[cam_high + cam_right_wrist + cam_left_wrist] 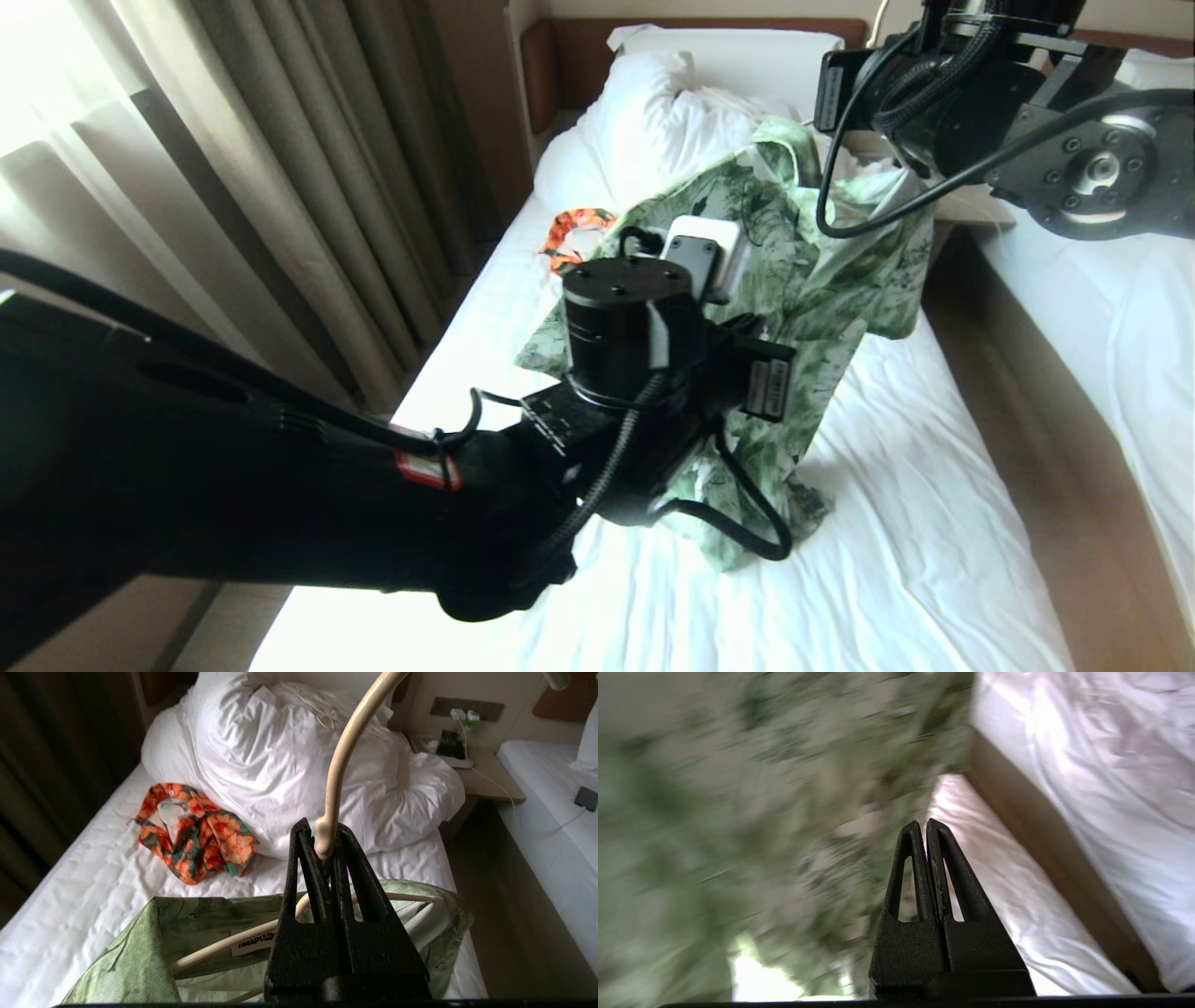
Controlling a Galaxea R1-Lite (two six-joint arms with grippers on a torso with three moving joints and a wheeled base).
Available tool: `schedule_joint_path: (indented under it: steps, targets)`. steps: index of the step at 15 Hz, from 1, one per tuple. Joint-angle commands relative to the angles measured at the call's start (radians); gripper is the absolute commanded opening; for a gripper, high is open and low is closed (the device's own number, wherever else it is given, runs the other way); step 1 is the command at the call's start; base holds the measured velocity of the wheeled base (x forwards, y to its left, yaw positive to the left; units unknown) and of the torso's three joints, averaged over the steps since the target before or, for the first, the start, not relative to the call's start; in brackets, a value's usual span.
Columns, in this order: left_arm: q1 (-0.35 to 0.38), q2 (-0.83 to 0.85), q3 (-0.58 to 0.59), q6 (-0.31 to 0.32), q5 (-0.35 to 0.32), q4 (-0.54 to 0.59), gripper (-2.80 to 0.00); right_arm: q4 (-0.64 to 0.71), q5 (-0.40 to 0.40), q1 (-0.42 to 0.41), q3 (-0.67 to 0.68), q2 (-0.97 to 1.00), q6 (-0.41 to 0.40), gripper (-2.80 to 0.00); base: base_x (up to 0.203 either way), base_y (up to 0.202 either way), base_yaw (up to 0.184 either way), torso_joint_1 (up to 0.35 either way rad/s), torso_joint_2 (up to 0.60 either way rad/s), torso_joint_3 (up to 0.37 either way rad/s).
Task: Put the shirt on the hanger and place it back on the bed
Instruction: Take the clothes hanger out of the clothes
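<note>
Right gripper (327, 847) is clamped on the neck of the hanger (338, 765), just under the hook, and I hold it up over the bed (915, 541). In the right wrist view the hanger's cream arms run inside the shirt (840, 280) at the collar, label visible, so the shirt hangs from it, its lower hem touching the sheet in the head view.

Left gripper (927, 828) has its fingers pressed together with nothing between them. It sits close beside the hanging shirt; that view is smeared, so I cannot say whether it touches the cloth.

Orange garment (196, 830) lies on the sheet near the bunched duvet (289, 756), apart from the shirt. Second bed (1120, 355) is to my right, across the gap.

Step in hand, as I judge it: the shirt is on the hanger, or nearly; one shoulder looks bunched toward the far end, so seating may not be finished.

Next move calls for: checking both shoulders sit on the arms, using the left gripper to tug the fabric if not. Then lower the right arm until the shirt lies flat on open sheet, and release.
</note>
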Motion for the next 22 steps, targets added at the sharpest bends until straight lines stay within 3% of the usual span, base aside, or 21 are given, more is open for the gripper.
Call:
schedule_joint_path:
  steps: [1,4,10,13,15,19,22]
  targets:
    - [0.096,-0.114,0.121,0.003,-0.009,-0.043,-2.8,-0.079,0.029,-0.003,-0.002,-0.006,-0.021,-2.8,0.0,0.0,0.0,0.0,0.0,0.0]
    - [0.181,-0.227,0.292,0.0,-0.019,-0.057,-2.8,-0.195,0.037,0.001,0.002,-0.005,-0.127,-2.8,0.0,0.0,0.0,0.0,0.0,0.0]
    - [0.382,-0.39,0.657,-0.035,-0.059,-0.166,-2.8,-0.193,0.049,0.003,0.029,-0.022,-0.156,-2.8,0.0,0.0,0.0,0.0,0.0,0.0]
    - [0.513,-0.446,0.73,-0.101,-0.074,-0.174,-2.8,-0.199,0.05,0.022,0.023,-0.056,-0.168,-2.8,0.0,0.0,0.0,0.0,0.0,0.0]
    - [0.557,-0.497,0.784,-0.122,-0.075,-0.174,-2.8,-0.202,0.05,0.042,0.006,-0.074,-0.2,-2.8,0.0,0.0,0.0,0.0,0.0,0.0]
    - [0.617,-0.576,0.886,-0.133,-0.073,-0.174,-2.8,-0.234,0.031,0.069,0.002,-0.098,-0.233,-2.8,0.0,0.0,0.0,0.0,0.0,0.0]
    - [0.62,-0.626,0.932,-0.136,-0.057,-0.172,-2.8,-0.253,0.022,0.052,0.002,-0.124,-0.252,-2.8,0.0,0.0,0.0,0.0,0.0,0.0]
